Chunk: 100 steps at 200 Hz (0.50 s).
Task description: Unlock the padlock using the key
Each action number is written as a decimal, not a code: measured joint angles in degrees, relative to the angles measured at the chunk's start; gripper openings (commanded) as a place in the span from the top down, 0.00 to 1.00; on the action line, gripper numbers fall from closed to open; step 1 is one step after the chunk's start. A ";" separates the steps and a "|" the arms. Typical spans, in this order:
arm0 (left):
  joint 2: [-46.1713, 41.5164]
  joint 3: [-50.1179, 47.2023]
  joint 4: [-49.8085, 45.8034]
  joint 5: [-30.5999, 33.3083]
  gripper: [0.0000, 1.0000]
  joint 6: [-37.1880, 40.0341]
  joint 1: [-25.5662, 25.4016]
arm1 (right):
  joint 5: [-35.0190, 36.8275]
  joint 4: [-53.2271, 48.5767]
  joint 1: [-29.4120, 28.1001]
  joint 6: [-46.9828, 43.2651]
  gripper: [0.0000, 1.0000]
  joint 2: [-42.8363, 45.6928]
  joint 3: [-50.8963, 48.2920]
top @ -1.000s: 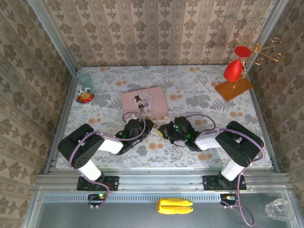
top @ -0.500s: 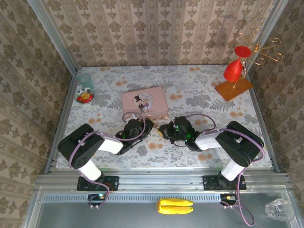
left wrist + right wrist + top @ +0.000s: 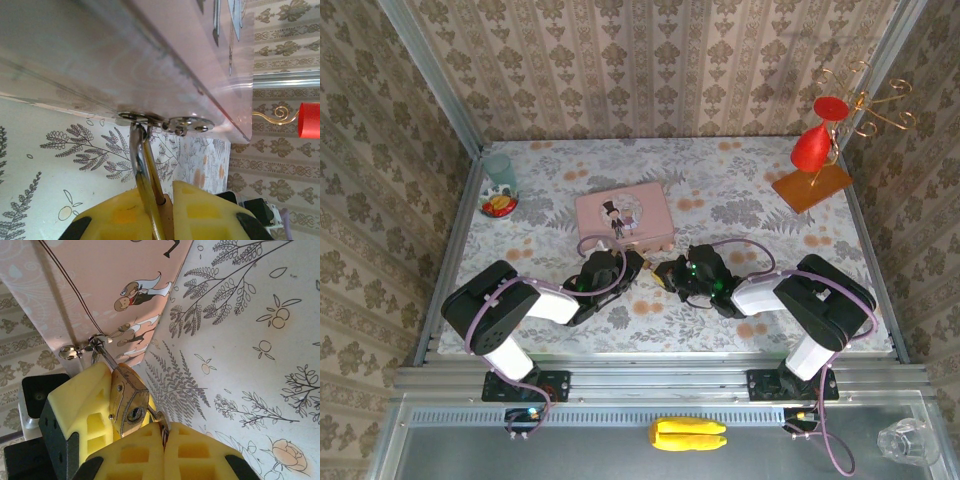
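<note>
**While one padlock (image 3: pixel 127 400) hangs off the pink tin (image 3: pixel 623 215), two hands crowd in**

One key (image 3: pixel 160 419), too. Low over the bench (image 3: pixel 740 200), the left hand (image 3: pixel 160 196) clamps the padlock's body, shackle (image 3: pixel 137 150) hooked through the tin's hasp (image 3: pixel 172 123). Opposite, the right hand (image 3: pixel 164 441) pinches tight on the key, tip just beside the keyhole (image 3: pixel 134 414). Neither has budged since half a second ago.

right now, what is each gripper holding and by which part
Left gripper pinches the padlock by its brass body. Right gripper is shut on something thin, probably the key; which part is hidden.
</note>
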<state>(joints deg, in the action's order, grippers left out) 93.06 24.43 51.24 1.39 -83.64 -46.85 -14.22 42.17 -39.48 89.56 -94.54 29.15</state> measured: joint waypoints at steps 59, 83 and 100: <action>0.00 -0.72 1.57 -0.04 0.94 -0.22 0.13 | 0.00 0.11 0.61 -0.07 1.00 0.00 -1.51; 0.00 -1.25 2.62 -0.31 0.94 -0.22 0.44 | 0.00 0.09 0.94 -0.07 1.00 0.00 -2.64; 0.00 -1.79 3.63 -0.48 0.94 -0.22 0.52 | 0.02 0.20 0.98 -0.02 1.00 0.26 -3.06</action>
<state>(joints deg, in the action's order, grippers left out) 93.06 22.63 54.87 0.91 -83.85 -46.33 -14.20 42.37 -38.50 89.54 -94.28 26.09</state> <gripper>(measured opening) 0.126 0.067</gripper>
